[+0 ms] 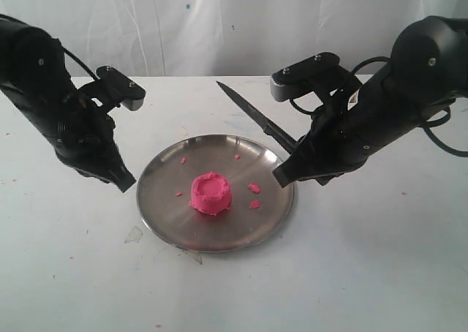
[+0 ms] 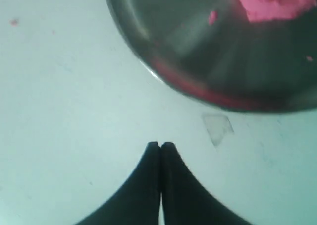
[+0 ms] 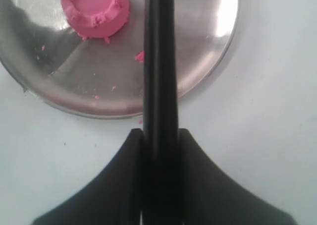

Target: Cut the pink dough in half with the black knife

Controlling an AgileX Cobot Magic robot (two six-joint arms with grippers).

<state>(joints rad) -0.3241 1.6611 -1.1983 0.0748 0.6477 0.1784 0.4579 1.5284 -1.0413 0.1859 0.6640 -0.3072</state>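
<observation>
Exterior view: pink dough (image 1: 210,193), one squat lump, uncut, sits near the middle of the steel plate (image 1: 164,200) on the white table (image 1: 380,273). Pink crumbs (image 1: 254,188) lie scattered around it. Right end effector (image 1: 287,175) hovers at the plate's right rim; the black knife (image 1: 252,115) runs from it up and back, tip well clear of the dough. Left end effector (image 1: 126,181) hangs just off the plate's left rim, carrying nothing.

Left wrist view: fingertips (image 2: 153,148) pressed together, empty, over bare table beside the plate (image 2: 148,61).

Right wrist view: knife (image 3: 159,61) clamped between the two fingers (image 3: 131,150), extending over the plate; dough (image 3: 95,9) to one side.

Judgement: dough looks soft and light, likely to stick and slide under the blade; a press through the dented centre seems best.
</observation>
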